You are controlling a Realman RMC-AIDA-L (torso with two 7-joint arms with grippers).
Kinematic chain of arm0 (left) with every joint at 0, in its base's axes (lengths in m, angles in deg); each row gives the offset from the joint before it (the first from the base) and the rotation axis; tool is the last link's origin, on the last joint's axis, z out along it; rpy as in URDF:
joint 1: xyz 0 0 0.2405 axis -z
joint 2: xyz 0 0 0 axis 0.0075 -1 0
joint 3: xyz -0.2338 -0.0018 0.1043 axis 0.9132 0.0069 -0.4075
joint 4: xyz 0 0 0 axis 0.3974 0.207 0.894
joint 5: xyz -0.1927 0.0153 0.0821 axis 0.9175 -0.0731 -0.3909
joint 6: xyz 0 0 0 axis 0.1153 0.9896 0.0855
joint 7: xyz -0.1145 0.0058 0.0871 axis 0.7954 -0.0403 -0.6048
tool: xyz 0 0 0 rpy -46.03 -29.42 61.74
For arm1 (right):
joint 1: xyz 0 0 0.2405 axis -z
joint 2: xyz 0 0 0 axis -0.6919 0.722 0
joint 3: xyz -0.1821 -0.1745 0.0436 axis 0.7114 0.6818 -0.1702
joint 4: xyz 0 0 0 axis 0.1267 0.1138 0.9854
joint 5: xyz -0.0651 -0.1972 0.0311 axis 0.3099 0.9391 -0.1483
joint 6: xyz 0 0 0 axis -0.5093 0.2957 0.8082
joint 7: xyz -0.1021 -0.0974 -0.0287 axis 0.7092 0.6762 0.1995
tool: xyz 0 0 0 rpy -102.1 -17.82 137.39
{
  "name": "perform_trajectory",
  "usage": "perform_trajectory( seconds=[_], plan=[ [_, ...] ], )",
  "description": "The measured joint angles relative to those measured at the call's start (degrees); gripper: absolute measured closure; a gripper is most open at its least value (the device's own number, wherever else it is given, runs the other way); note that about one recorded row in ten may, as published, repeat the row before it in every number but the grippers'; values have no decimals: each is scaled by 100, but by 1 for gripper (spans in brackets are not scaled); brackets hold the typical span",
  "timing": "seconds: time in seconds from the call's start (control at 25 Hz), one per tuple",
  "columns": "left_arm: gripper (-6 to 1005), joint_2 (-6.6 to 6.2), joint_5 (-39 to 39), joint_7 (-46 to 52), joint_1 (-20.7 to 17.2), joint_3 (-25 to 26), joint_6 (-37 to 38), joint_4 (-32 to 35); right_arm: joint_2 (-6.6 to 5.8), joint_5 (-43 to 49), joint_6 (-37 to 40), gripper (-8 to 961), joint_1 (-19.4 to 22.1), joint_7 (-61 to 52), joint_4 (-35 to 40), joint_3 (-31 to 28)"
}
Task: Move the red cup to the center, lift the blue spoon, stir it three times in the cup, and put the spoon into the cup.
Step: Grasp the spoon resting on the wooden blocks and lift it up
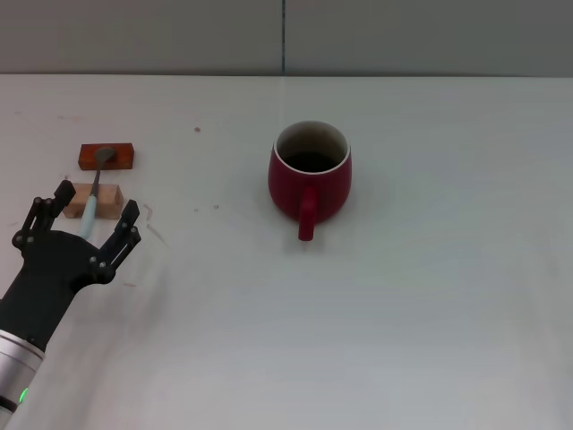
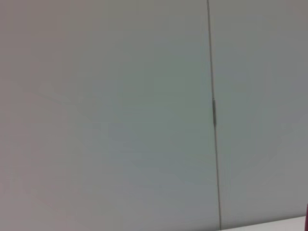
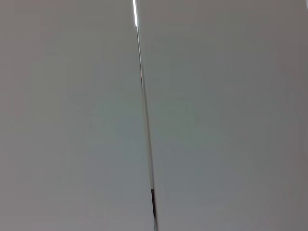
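Note:
The red cup (image 1: pixel 310 175) stands upright near the middle of the white table (image 1: pixel 403 296), its handle turned toward me, its inside dark. The blue spoon (image 1: pixel 93 199) lies at the far left across two small blocks, its grey bowl on the orange-red block (image 1: pixel 106 157) and its pale blue handle over the tan block (image 1: pixel 97 200). My left gripper (image 1: pixel 88 219) is open just in front of the spoon's handle end, a finger on either side of it, not gripping. The right gripper is out of view. Both wrist views show mostly a plain wall.
The grey wall with a vertical seam (image 1: pixel 284 36) runs behind the table's far edge. A thin red sliver at the edge of the left wrist view (image 2: pixel 306 216) is likely the cup.

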Motion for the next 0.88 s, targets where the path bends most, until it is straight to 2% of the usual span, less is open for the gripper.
perform_trajectory(
  seconds=[0.04,0.08,0.2,0.48,0.88],
  plan=[
    [152,-1,58,16,-4,16,-94,-43,0,0,-6,210,-3,0,1,5],
    [152,-7,258,32,-29,37,-376,-176,-1,0,-17,203,-7,-1,2,7],
    [152,-18,401,34,-47,23,-571,-264,-3,0,-52,180,-17,-2,3,7],
    [152,-14,409,-60,0,-14,-800,-224,-3,21,-60,128,-45,-5,-3,7],
    [151,-4,414,-267,137,44,-1241,-210,-3,27,-68,127,-57,-8,3,16]
  ],
)
